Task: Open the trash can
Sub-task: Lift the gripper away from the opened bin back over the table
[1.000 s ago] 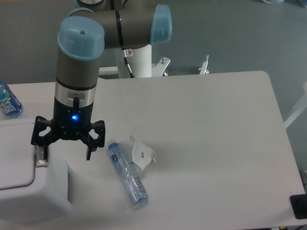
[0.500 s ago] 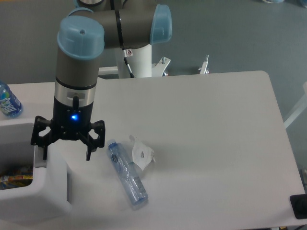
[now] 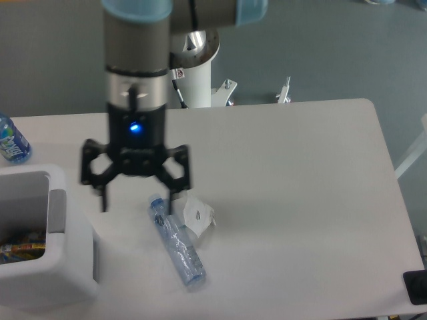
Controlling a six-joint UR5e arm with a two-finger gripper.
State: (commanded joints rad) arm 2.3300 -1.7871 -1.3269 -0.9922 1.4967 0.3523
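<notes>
With the large white boxy plastic trash can at the tabletop's front-left corner already gaping, I'd best lift my spread, empty gripper straight clear, avoiding the clear crushed plastic bottle.

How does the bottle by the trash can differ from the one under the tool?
The blue-labelled bottle sits at the table's left edge behind the trash can; the clear bottle lies flat mid-table, just below the tool. The first has a bright blue label; the second is clear and looks crushed. The first is cut off by the frame; the second shows whole. Both are plastic bottles.
</notes>
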